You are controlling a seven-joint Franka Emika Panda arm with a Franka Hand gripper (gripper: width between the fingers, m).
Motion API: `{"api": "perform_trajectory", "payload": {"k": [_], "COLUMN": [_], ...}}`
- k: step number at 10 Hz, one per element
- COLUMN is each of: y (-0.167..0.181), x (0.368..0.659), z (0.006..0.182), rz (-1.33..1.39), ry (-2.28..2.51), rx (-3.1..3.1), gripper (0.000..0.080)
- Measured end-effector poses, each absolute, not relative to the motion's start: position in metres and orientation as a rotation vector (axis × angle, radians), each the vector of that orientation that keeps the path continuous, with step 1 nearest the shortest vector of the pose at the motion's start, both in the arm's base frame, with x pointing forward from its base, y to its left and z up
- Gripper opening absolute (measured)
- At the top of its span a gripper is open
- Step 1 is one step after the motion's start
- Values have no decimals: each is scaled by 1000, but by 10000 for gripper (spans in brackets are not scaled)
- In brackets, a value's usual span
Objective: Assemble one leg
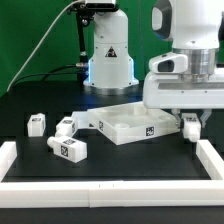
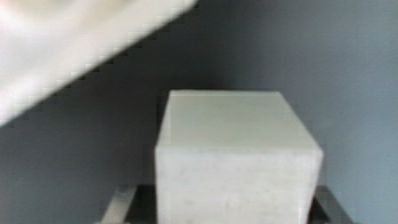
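My gripper [image 1: 190, 120] is shut on a leg [image 1: 190, 128], a chunky white peg with a black-and-white tag. It holds the leg flat, low over the black table, just off the right corner of the large white square panel [image 1: 128, 124]. In the wrist view the leg [image 2: 240, 150] fills the middle as a plain white block between the dark fingers [image 2: 135, 203] of my gripper [image 2: 240, 208]. A blurred edge of the panel [image 2: 71, 50] shows beside it. I cannot tell whether the leg touches the table.
Three more legs lie on the exterior view's left: one [image 1: 37, 124] far left, one [image 1: 65, 127] near the panel, one [image 1: 70, 150] nearer the front. A white raised rim [image 1: 110, 190] borders the table. The robot base [image 1: 108, 55] stands behind.
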State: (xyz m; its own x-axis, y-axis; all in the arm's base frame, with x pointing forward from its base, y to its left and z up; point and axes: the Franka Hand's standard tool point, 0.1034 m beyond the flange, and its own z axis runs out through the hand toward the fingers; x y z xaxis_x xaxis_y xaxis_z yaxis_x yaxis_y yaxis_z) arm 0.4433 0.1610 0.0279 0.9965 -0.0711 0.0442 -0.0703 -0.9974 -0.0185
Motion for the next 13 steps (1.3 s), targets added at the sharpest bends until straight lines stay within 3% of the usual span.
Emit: {"api": "perform_trajectory", "payload": {"k": [2, 6, 8, 11, 13], "y": [179, 179, 190, 196, 196], "x": [431, 430, 406, 399, 399], "z": [27, 25, 11, 5, 5], "rz": [-67, -87, -114, -118, -117], "ry": [68, 64, 7, -21, -21], "rx": [-3123, -3121, -3123, -3125, -3125], "gripper": [272, 272, 272, 272, 511]}}
